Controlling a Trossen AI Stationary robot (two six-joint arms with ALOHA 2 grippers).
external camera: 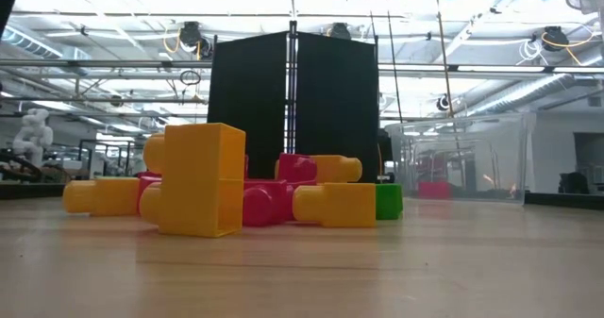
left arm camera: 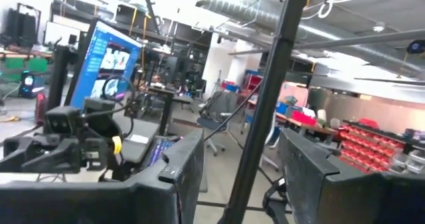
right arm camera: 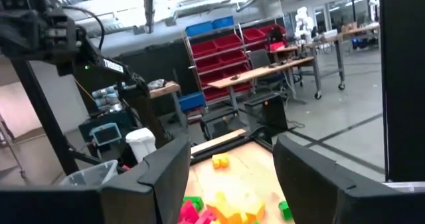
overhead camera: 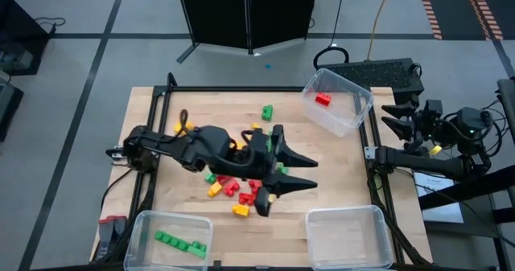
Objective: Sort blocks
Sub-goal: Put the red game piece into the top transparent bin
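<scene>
We see blocks [overhead camera: 241, 186] piled mid-surface [overhead camera: 338, 166], few already in bins. Left gripper [overhead camera: 310, 173] over pile, fingers apart, empty. Right gripper [overhead camera: 389, 117] parked off edge, fingers apart. Blocks light, rigid, slick: we'd pinch flat sides, not studs.

The robot has two dark arms made of matte black, angular segments. The left black two-finger gripper [overhead camera: 299, 171] ends in two long, pointed, tapering fingers. The right black two-finger gripper [overhead camera: 389, 116] has the same pointed fingers; a small yellow mark and a green light show near its wrist. Black cables run along both arms.
</scene>
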